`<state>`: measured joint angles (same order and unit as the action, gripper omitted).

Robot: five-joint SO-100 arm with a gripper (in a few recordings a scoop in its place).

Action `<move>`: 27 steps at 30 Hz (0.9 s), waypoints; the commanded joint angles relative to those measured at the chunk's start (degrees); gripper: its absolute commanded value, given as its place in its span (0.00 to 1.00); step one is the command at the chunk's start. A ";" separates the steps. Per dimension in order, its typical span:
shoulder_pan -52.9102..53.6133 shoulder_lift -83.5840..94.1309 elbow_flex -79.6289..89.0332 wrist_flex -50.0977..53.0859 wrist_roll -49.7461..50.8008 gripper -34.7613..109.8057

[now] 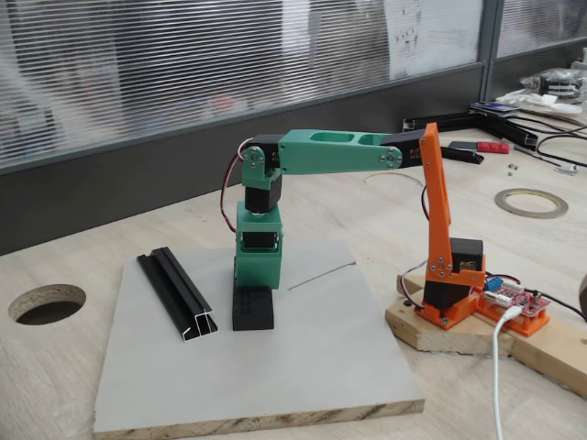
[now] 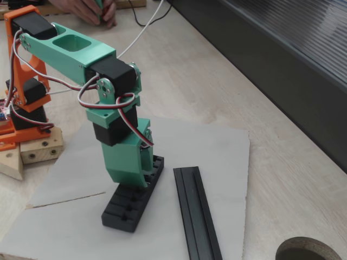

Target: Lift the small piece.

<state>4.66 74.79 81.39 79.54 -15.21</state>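
Observation:
My green gripper (image 1: pixel 255 286) (image 2: pixel 142 181) points straight down and its tips rest on the middle of the black ribbed block (image 1: pixel 252 313) (image 2: pixel 129 210). How the jaws stand is unclear, because the green housing covers them in both fixed views. The small silvery piece is hidden from sight; nothing of that kind lies on the grey board (image 1: pixel 275 367) (image 2: pixel 217 151). The long black channel rail (image 1: pixel 179 298) (image 2: pixel 196 216) lies beside the block, apart from it.
The orange arm base (image 1: pixel 449 284) stands on a wooden block right of the board. A round hole (image 1: pixel 46 302) (image 2: pixel 312 250) is cut in the table near the rail. A tape ring (image 1: pixel 530 202) and cables lie at the back right.

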 commanded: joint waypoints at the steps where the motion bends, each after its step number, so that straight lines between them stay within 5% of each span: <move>1: 1.23 0.62 0.26 0.35 -0.44 0.42; 27: 1.23 0.62 0.26 0.26 -0.35 0.41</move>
<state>4.66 74.79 81.39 79.54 -15.21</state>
